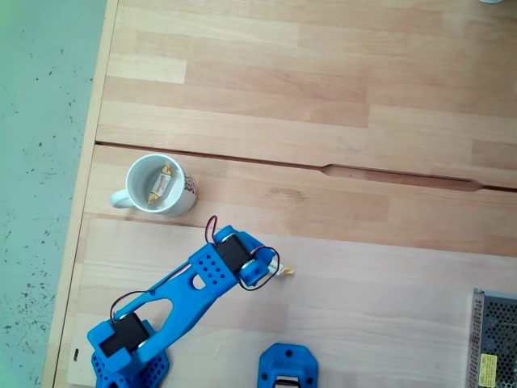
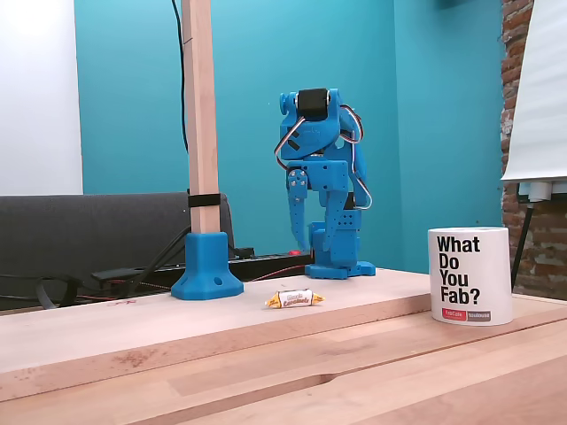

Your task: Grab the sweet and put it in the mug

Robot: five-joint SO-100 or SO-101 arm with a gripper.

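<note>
In both fixed views a white mug (image 1: 137, 196) (image 2: 469, 276) stands on the wooden table, printed with black words on the side facing the low camera. From above, one sweet (image 1: 164, 183) lies inside it. Another sweet (image 2: 294, 299) with a white middle and gold ends lies on the table, and from above it peeks out (image 1: 285, 272) beside the gripper. The blue arm reaches out over the table. Its gripper (image 1: 268, 271) (image 2: 299, 248) hangs tips-down just above the table, open with nothing in it, right of the mug as seen from above.
A wooden post in a blue foot (image 2: 205, 270) (image 1: 288, 368) stands near the arm's base. A metal mesh box (image 1: 494, 343) sits at the right edge. A groove (image 1: 323, 167) crosses the table. The table's left edge (image 1: 85, 202) borders green floor.
</note>
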